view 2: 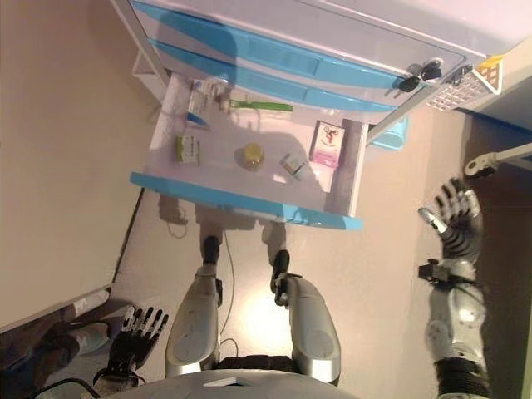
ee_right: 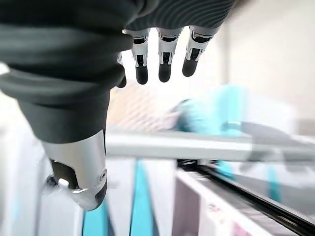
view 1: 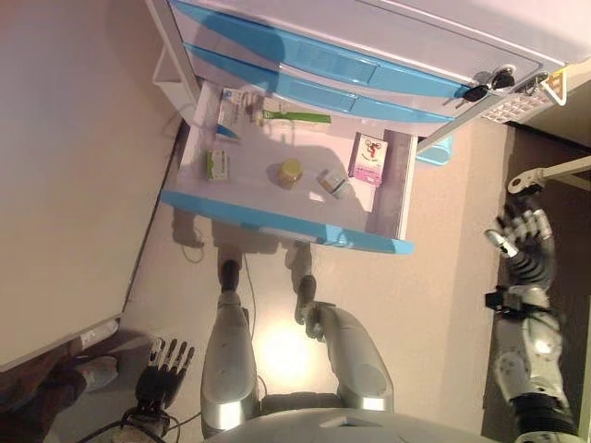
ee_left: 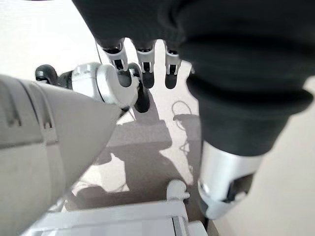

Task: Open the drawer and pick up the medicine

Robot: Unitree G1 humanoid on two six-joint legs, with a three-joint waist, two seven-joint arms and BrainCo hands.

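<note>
The drawer [view 1: 277, 221] stands open at frame centre, the pink medicine box [view 1: 369, 159] near its right end. The right hand [view 1: 523, 238], empty with fingers spread, is nearer; the left hand [view 1: 164, 367] hangs relaxed, lower left.

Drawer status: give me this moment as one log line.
white blue-fronted drawer: open | pink medicine box: inside, untouched | right robot hand: open, beside drawer | left robot hand: open, low

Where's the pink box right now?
The pink box lies in the open drawer, at its right end in the eye views, beside the small white bottle.
</note>
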